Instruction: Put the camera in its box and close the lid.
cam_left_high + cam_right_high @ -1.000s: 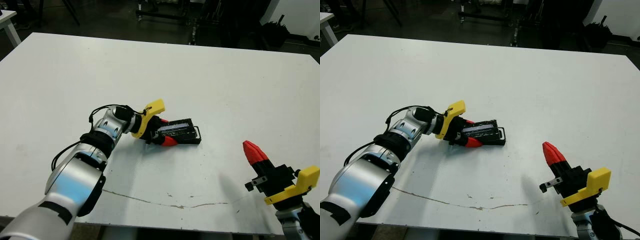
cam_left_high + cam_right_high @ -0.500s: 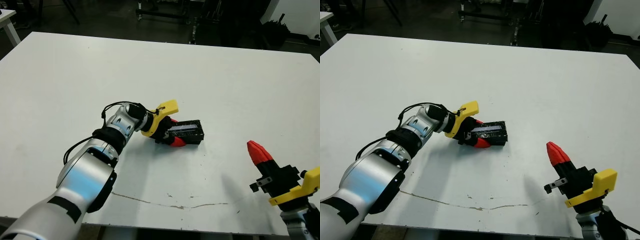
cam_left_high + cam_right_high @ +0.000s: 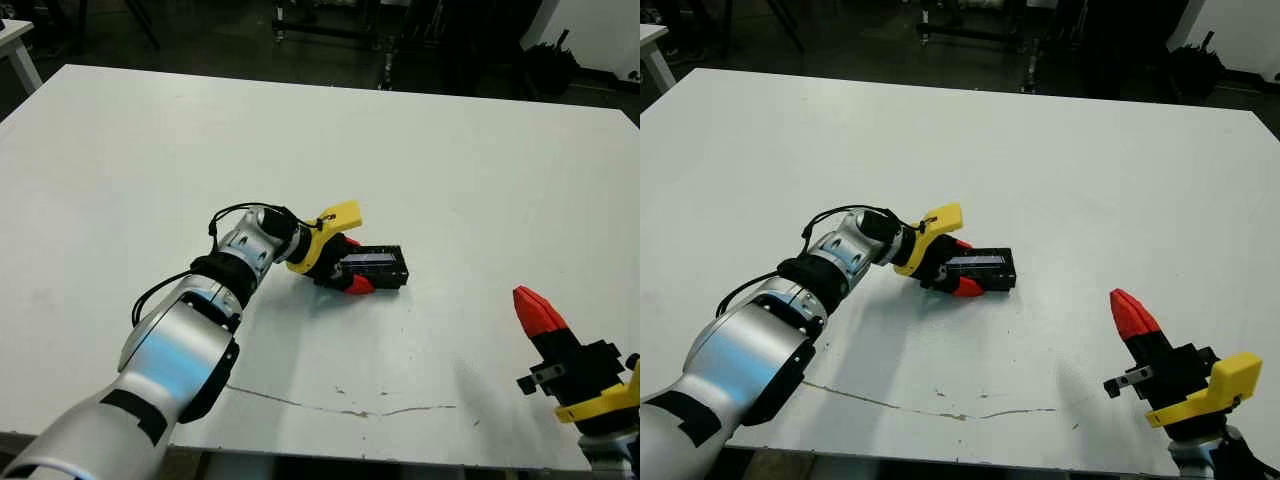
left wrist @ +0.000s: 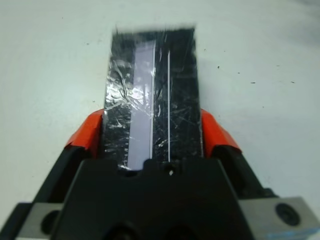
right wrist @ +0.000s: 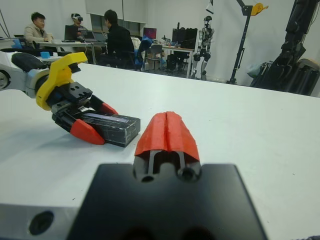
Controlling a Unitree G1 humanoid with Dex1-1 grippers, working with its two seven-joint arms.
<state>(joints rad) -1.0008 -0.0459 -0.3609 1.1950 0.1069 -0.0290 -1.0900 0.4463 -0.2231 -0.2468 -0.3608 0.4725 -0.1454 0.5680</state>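
The closed box, a glossy black block with a pale stripe, is seen lying flat near the middle of the white table [image 3: 450,160]. It is clamped between the two red fingers [image 4: 215,132] of the left gripper [image 3: 350,270], one finger pressed on each long side. The camera is not made out in any view.

Bare tabletop is left on all sides of the box, and every table edge is well away from it. A thin dark crack line [image 3: 340,398] is seen on the table surface nearer the robot, apart from the box.

The right gripper [image 3: 535,312] is held near the table's near right corner, well apart from the box, with its red tips pressed together on nothing. Seated people [image 5: 117,42] are visible beyond the table.
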